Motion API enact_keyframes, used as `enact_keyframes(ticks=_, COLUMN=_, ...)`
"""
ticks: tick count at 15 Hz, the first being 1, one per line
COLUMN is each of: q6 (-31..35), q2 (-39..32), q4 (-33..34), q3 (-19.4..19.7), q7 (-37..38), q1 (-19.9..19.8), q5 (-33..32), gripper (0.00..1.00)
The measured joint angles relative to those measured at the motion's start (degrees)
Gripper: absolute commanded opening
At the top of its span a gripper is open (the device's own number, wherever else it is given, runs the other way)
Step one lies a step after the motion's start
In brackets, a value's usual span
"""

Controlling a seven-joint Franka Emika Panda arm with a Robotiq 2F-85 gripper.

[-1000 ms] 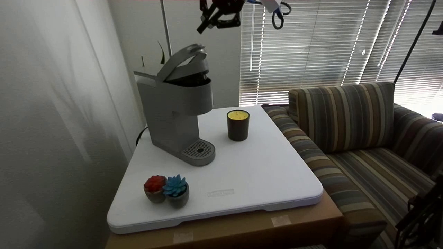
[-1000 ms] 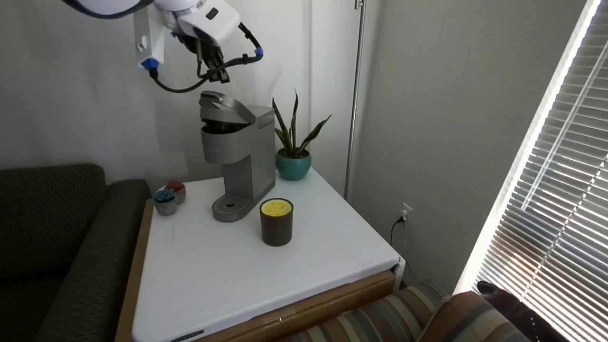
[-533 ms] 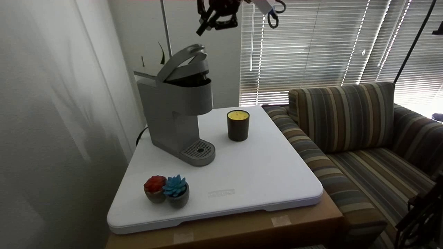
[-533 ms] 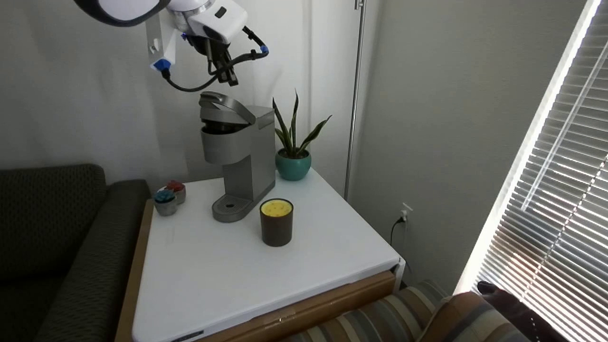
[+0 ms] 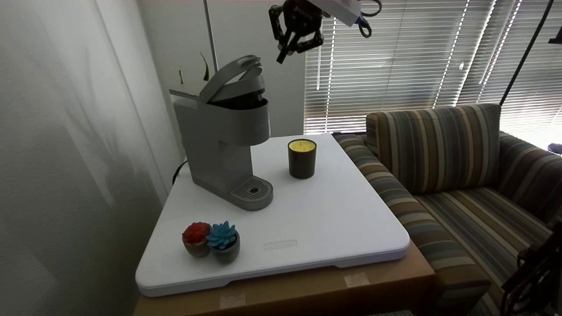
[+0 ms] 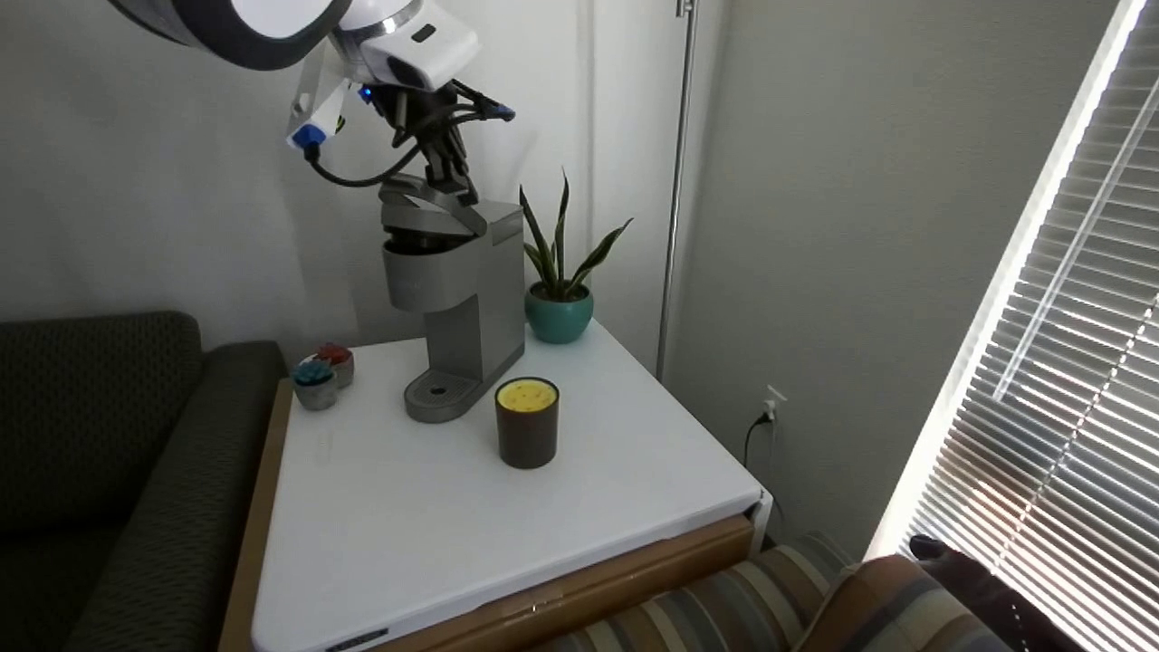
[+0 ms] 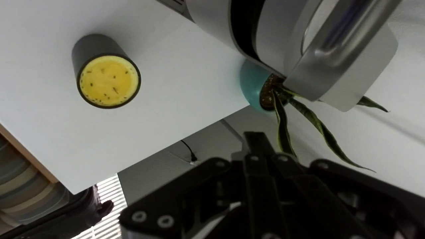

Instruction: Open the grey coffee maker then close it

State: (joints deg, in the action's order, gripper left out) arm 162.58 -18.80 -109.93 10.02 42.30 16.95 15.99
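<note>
The grey coffee maker (image 5: 206, 136) stands upright on the white table, also seen in an exterior view (image 6: 500, 290). Its rounded top lid (image 5: 232, 85) is tilted partly up, with a dark gap between lid and body. The lid's shiny handle shows at the upper right of the wrist view (image 7: 345, 43). My gripper (image 5: 281, 57) is shut with nothing between its fingers, up and to the right of the lid and apart from it. In an exterior view the gripper (image 6: 464, 195) overlaps the lid's rear part. In the wrist view the fingertips (image 7: 255, 136) point below the lid, not touching it.
A dark candle with yellow wax (image 5: 302, 160) stands beside the coffee maker. Two small potted succulents (image 5: 213, 243) sit near a table edge. A teal-potted plant (image 6: 559, 312) stands behind the machine. The striped armchair (image 5: 432, 149) adjoins the table (image 5: 333, 219). A wall is close by.
The gripper has come lower, moving rightward in both exterior views, and has tilted; in an exterior view it now overlaps the lid. The coffee maker and its partly raised lid have not moved.
</note>
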Motion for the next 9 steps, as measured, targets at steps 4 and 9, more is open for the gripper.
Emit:
enact_keyframes(ticks=4, q6=-3.89, q2=0.77, q4=0.06, q3=-5.57, q7=0.15, q1=-2.42, q5=0.51, gripper=0.00)
enact_keyframes(ticks=9, q6=-5.86, q2=1.20, q4=0.08, q3=-10.00, q7=0.11, q1=-4.73, q5=1.07, gripper=0.00)
